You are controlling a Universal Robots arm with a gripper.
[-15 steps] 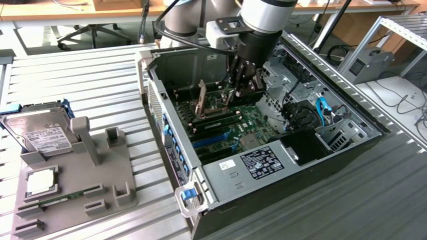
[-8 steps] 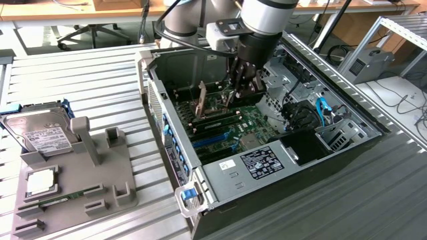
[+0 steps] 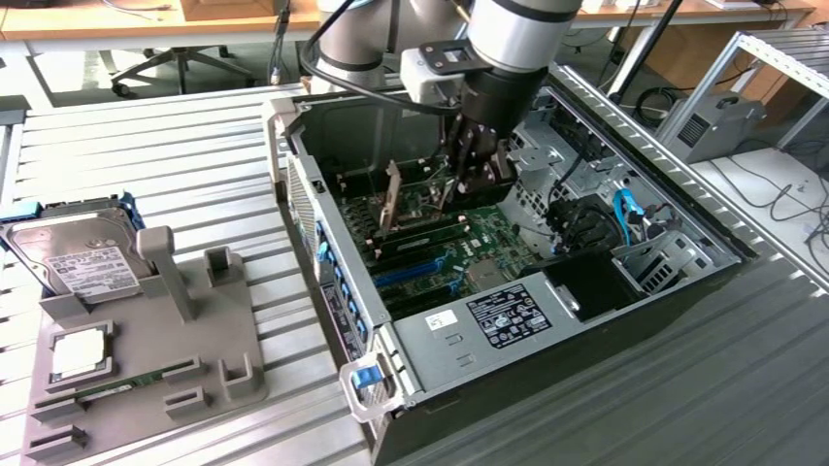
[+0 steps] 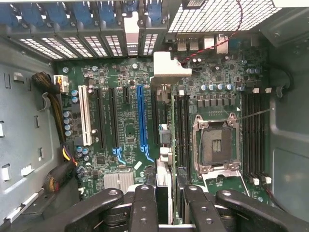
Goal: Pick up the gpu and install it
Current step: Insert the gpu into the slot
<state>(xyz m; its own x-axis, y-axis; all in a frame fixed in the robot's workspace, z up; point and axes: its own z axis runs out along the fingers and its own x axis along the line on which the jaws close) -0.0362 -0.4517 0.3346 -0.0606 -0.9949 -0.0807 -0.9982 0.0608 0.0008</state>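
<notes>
Had the gpu (image 4: 164, 137) pinched edge-on in the gripper (image 4: 167, 205), down in the case (image 3: 293, 184) around 11 o'clock from the label (image 3: 508, 316) in the exterior view; probably needed keeping dead upright, square to the board (image 4: 126, 133), no twisting.

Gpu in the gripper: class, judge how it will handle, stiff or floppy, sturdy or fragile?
Probably stiff: the gpu juts edge-on from the gripper without sagging. Likely fragile: a thin board, so side knocks could harm it. Its metal bracket may weight that end.
</notes>
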